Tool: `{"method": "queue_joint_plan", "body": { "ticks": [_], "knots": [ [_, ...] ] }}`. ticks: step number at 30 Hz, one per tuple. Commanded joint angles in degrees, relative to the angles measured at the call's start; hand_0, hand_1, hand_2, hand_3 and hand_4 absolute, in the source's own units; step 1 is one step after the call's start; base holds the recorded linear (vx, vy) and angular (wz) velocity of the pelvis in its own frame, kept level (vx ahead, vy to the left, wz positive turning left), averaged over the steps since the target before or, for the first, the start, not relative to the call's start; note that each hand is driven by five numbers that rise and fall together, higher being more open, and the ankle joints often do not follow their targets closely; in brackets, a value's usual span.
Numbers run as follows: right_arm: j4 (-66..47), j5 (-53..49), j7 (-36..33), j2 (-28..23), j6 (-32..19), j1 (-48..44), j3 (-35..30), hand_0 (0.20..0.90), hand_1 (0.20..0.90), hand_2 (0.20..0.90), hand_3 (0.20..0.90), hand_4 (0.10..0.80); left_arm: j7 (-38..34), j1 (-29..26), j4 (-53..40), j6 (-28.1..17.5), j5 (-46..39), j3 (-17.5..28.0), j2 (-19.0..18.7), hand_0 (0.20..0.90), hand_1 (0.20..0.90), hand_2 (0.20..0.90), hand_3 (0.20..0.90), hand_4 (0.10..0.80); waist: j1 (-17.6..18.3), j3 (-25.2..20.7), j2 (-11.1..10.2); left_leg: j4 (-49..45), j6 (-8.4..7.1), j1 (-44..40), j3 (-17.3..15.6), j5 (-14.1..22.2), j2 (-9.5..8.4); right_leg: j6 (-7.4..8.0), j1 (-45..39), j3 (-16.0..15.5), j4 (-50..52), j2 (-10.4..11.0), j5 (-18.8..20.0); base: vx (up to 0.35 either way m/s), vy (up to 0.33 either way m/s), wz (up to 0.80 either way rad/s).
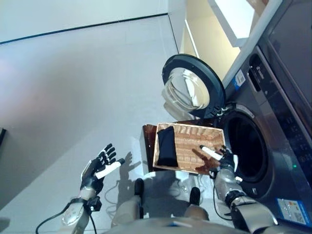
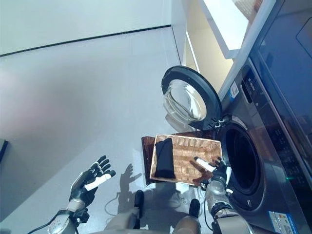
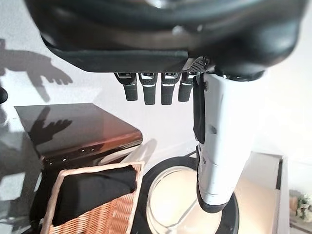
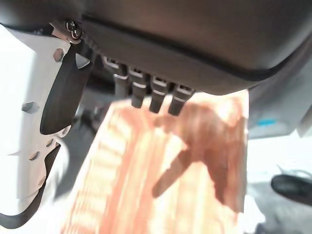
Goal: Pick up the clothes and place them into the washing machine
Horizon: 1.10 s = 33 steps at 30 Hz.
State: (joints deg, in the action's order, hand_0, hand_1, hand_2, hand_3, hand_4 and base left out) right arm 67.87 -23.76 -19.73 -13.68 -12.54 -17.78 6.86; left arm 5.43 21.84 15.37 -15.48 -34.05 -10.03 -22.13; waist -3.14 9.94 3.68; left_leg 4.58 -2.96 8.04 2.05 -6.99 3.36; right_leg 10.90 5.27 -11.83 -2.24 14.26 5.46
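Right robot hand (image 1: 225, 161) hangs released over the wicker basket (image 1: 190, 127) holding a black garment (image 1: 166, 146); left robot hand (image 1: 100, 165), also released, hovers above the floor.

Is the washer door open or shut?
Open: the door is swung wide off the washer, leaving the drum opening dark and exposed.

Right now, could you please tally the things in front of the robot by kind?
Wicker basket: 1
Dark garment in the basket: 1
Brown stand under the basket: 1
Washing machine, door open: 1
Robot hand: 2, left robot hand and right robot hand, both open and empty
Total: 6
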Motion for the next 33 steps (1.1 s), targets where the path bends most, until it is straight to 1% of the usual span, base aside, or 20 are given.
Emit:
{"method": "queue_joint_plan", "body": {
  "ticks": [1,3,4,7,8,12,15,18,20,28,33],
  "knots": [
    [-4.11,2.29,-0.44,0.7,-2.77,-4.9,0.81,0.9,0.9,0.9,0.9,0.8,-0.56,-0.47,-6.61,-5.67,1.18,4.3,-2.08,0.9,0.9,0.9,0.9,0.8,-2.2,2.29,-2.49,-4.54,-4.09,-3.86,0.83,6.25,2.73,2.77,3.05,-0.43,6.15,5.55,3.17,-0.057,-0.001,-0.02],
    [-4.12,2.72,-0.44,1.83,-2.46,-6.34,1.35,0.9,0.9,0.9,0.9,0.8,-0.88,-0.66,-7.55,-5.72,1.22,4.63,-2.87,0.9,0.9,0.9,0.9,0.8,-3.15,4.22,-2.48,-8.15,-3.66,-1.16,1.47,7.31,1.92,2.65,3.52,-0.66,7.28,5.94,2.71,-0.099,-0.006,0.03],
    [-4.09,2.72,-0.44,1.85,-2.46,-6.42,1.32,0.9,0.9,0.9,0.9,0.8,-0.88,-0.7,-7.56,-5.7,1.21,4.66,-2.9,0.9,0.9,0.9,0.9,0.8,-3.1,4.23,-2.53,-8.45,-3.64,-0.93,1.53,7.45,1.87,2.66,3.6,-0.69,7.34,5.99,2.69,-0.128,0.007,0.09],
    [-4.0,4.29,-1.59,2.16,-1.99,-9.0,2.43,0.9,0.9,0.9,0.9,0.8,-1.12,-1.3,-8.89,-5.89,0.89,4.47,-4.43,0.9,0.9,0.9,0.9,0.8,-3.85,6.5,-2.28,-12.07,-3.33,3.12,2.14,8.33,0.64,2.71,5.74,-0.85,8.54,6.54,2.9,-0.127,0.013,0.15],
    [-3.76,4.66,-1.98,2.12,-1.91,-10.17,2.59,0.9,0.9,0.9,0.9,0.8,-1.28,-1.51,-9.37,-6.04,0.92,4.42,-5.11,0.9,0.9,0.9,0.9,0.8,-4.0,7.35,-2.16,-13.44,-3.18,4.5,2.26,8.71,0.06,2.75,6.74,-0.72,9.24,6.97,3.12,-0.128,0.028,0.19],
    [-3.19,4.71,-2.86,1.88,-1.6,-13.43,2.63,0.9,0.9,0.9,0.9,0.8,-1.88,-2.49,-10.19,-6.34,0.63,4.59,-6.96,0.9,0.9,0.9,0.9,0.8,-4.78,9.27,-2.14,-19.1,-2.82,9.65,3.05,10.46,-1.07,2.49,10.19,-0.33,13.04,8.22,2.67,-0.114,0.027,0.21],
    [-3.5,6.68,-3.69,2.16,-1.4,-14.86,3.6,0.9,0.9,0.9,0.9,0.8,-2.48,-2.73,-10.79,-6.49,0.84,4.94,-8.07,0.9,0.9,0.9,0.9,0.8,-5.26,10.05,-2.16,-22.86,-2.47,13.01,3.13,11.76,-1.24,2.15,12.81,-0.11,15.35,8.54,1.6,-0.091,0.039,0.21],
    [-4.29,8.46,-4.27,2.12,-0.9,-17.02,4.95,0.9,0.9,0.9,0.9,0.8,-3.05,-3.08,-11.26,-6.69,0.94,5.5,-9.21,0.9,0.9,0.9,0.9,0.8,-5.35,10.9,-2.2,-26.86,-2.06,16.59,3.16,12.95,-1.68,1.93,15.82,0.95,18.08,9.0,1.09,-0.093,0.064,0.08],
    [-4.41,10.25,-4.74,2.61,-0.44,-17.96,5.88,0.9,0.9,0.9,0.9,0.8,-3.68,-3.3,-11.23,-6.67,1.03,5.96,-9.2,0.9,0.9,0.9,0.9,0.8,-5.69,11.12,-2.13,-29.82,-1.73,18.6,3.64,14.41,-1.81,1.61,17.39,1.41,20.59,9.19,-0.18,-0.042,0.051,0.14],
    [-1.42,14.29,-6.16,3.49,1.5,-20.97,6.64,0.9,0.9,0.9,0.9,0.8,-4.3,-3.57,-11.81,-6.95,1.03,6.12,-10.02,0.9,0.9,0.9,0.9,0.8,-7.01,11.46,-1.98,-31.69,-1.33,21.43,4.21,14.74,-2.77,1.79,18.64,1.0,21.89,10.0,-0.39,-0.007,0.01,0.07],
    [4.45,17.92,-7.6,3.44,4.64,-23.66,5.88,0.9,0.9,0.9,0.9,0.8,-4.83,-4.3,-12.55,-6.89,0.67,5.82,-10.59,0.9,0.9,0.9,0.9,0.8,-8.26,11.57,-1.9,-31.44,-1.3,22.19,4.82,14.52,-3.22,1.77,18.53,0.09,21.74,10.36,-0.59,0.006,-0.005,0.08]
  ]
}}
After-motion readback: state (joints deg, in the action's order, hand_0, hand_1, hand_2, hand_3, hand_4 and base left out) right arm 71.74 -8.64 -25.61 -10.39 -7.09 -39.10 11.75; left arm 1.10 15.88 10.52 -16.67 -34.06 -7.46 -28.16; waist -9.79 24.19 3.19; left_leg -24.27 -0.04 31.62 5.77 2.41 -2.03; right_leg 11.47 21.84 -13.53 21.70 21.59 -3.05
